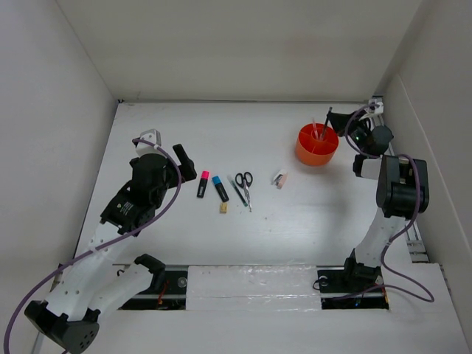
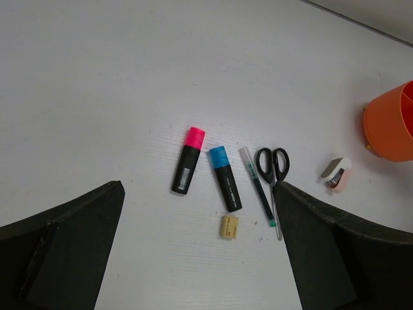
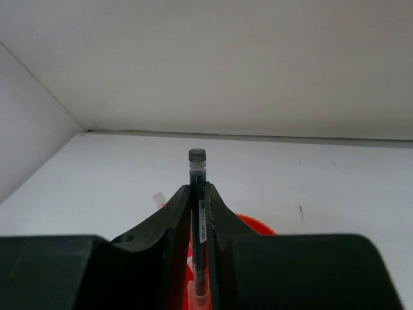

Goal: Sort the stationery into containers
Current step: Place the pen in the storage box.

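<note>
The orange cup organiser [image 1: 317, 145] stands at the back right, with a pink pen [image 1: 316, 130] in it. My right gripper [image 1: 333, 122] is just above the cup's far right rim, shut on a dark pen [image 3: 197, 166] held upright over the cup [image 3: 259, 226]. On the table lie a pink-capped highlighter [image 1: 202, 184], a blue-capped highlighter [image 1: 220, 188], a yellowish eraser [image 1: 223, 209], a thin dark pen [image 1: 238, 190], black-handled scissors [image 1: 245, 184] and a whitish stapler [image 1: 279, 178]. My left gripper [image 1: 168, 150] is open and empty, above the table to the left of them.
The left wrist view shows the same row: pink highlighter [image 2: 188, 160], blue highlighter [image 2: 225, 179], eraser [image 2: 229, 227], pen [image 2: 258, 187], scissors [image 2: 273, 166], whitish stapler [image 2: 337, 174], cup [image 2: 389, 126]. White walls enclose the table on the left, back and right.
</note>
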You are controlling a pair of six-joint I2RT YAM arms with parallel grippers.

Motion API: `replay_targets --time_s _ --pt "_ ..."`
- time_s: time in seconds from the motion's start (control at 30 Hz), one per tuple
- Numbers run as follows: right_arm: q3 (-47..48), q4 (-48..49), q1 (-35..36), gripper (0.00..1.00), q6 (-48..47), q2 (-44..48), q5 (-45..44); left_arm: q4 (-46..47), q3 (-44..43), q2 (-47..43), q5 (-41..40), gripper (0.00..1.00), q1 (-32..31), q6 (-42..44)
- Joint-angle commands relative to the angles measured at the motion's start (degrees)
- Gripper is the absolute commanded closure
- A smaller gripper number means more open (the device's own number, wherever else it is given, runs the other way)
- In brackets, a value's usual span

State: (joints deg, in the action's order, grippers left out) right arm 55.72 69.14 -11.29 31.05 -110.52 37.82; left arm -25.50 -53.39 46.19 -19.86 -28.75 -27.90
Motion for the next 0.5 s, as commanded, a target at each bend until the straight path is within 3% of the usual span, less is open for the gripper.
replay_targets --time_s 0.0,0.03,0.07,0.1,0.4,0.43,0.47 --pt "-0.5 5.3 -0.4 0.80 -0.3 1.8 0.8 2.3 -0.5 -1.2 0.5 0.00 0.2 1.1" --pt "-1.3 5.3 -0.4 0.74 -0.3 1.8 0.8 2.3 -0.5 -1.2 0.5 0.00 0.2 1.1" --pt "-2.0 5.3 -0.4 0.61 -0.3 2.4 0.8 2.3 -0.5 -1.2 0.5 0.00 0.2 1.1" --pt "-2.0 5.8 -0.4 0.57 -0.3 2.4 1.4 2.3 -0.5 -1.2 0.5 0.00 0.2 1.1" --pt "-7.2 9.3 -0.4 0.36 1.6 9.5 0.4 2.3 0.0 -1.7 0.5 0.00 0.2 1.1" --pt "-7.8 8.3 -0.4 0.13 1.6 11.2 -0.7 2.3 0.0 -1.7 0.5 0.00 0.2 1.1" --pt "-7.8 6.6 1.1 0.00 1.6 13.2 -3.6 2.3 0.0 -1.7 0.5 0.00 0.2 1.1"
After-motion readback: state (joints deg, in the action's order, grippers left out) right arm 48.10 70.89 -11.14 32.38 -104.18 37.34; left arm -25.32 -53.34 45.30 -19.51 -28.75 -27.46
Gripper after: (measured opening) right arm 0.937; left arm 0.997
